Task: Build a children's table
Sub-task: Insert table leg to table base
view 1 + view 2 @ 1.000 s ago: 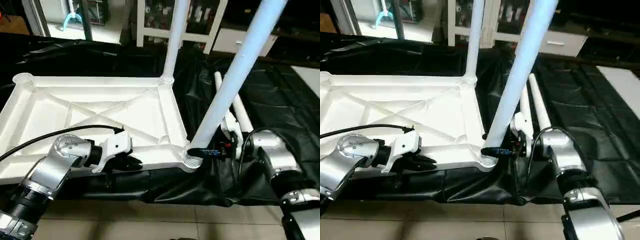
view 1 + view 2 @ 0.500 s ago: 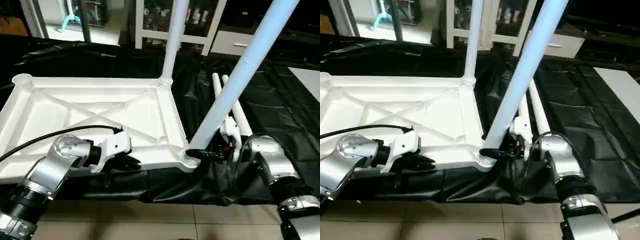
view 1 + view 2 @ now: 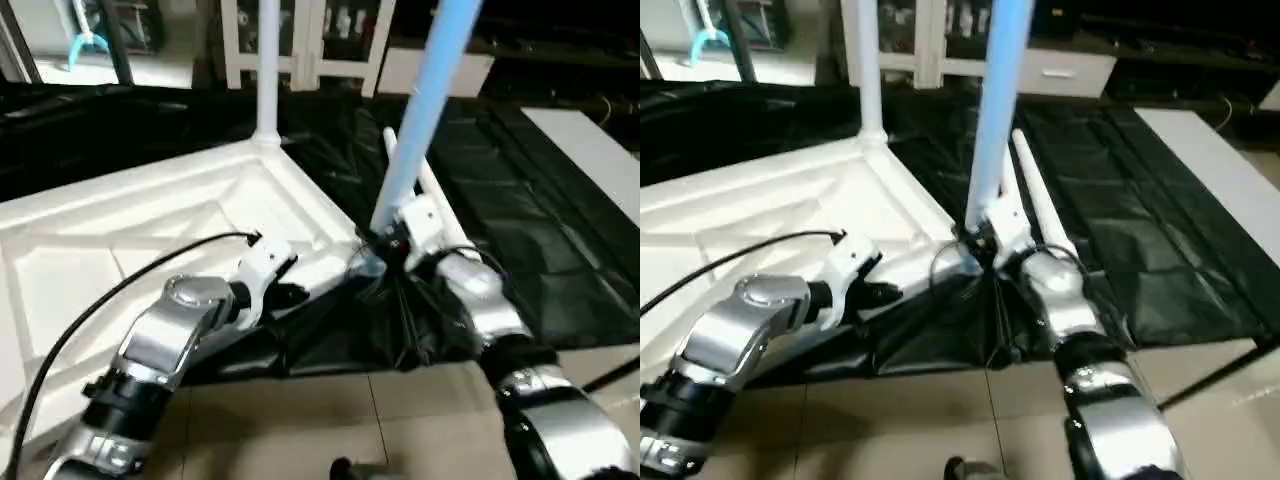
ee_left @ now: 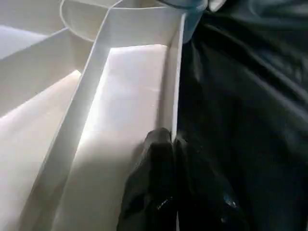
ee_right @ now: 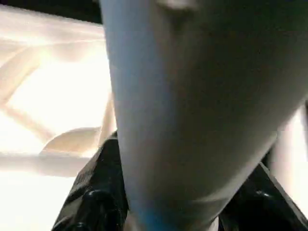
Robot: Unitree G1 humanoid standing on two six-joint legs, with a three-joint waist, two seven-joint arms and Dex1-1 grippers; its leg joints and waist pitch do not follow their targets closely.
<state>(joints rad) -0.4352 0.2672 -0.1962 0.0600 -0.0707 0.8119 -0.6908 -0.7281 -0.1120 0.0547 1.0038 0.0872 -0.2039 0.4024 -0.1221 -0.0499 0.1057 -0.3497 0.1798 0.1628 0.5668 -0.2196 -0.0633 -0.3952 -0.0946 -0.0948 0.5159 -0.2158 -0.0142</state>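
The white tabletop [image 3: 120,240] lies upside down on a black sheet, ribs facing up. One white leg [image 3: 267,70] stands upright in its far corner socket. A second leg [image 3: 425,100] rises from the near right corner socket, and my right gripper [image 3: 383,243] is shut around its base. In the right wrist view that leg [image 5: 192,96] sits between the black fingers [image 5: 91,192]. My left gripper [image 3: 292,295] is shut on the tabletop's near rim. The left wrist view has its fingers [image 4: 149,183] pinching the thin rim wall [image 4: 173,86].
Two loose white legs [image 3: 1040,205] lie on the black sheet [image 3: 520,230] just beyond my right arm. Tiled floor [image 3: 330,420] lies in front of the sheet. A white panel [image 3: 590,150] lies at the far right. White shelving [image 3: 300,40] stands at the back.
The whole view has swung, so the tabletop now runs diagonally. The held leg stands steeper than before. Both grips are unchanged.
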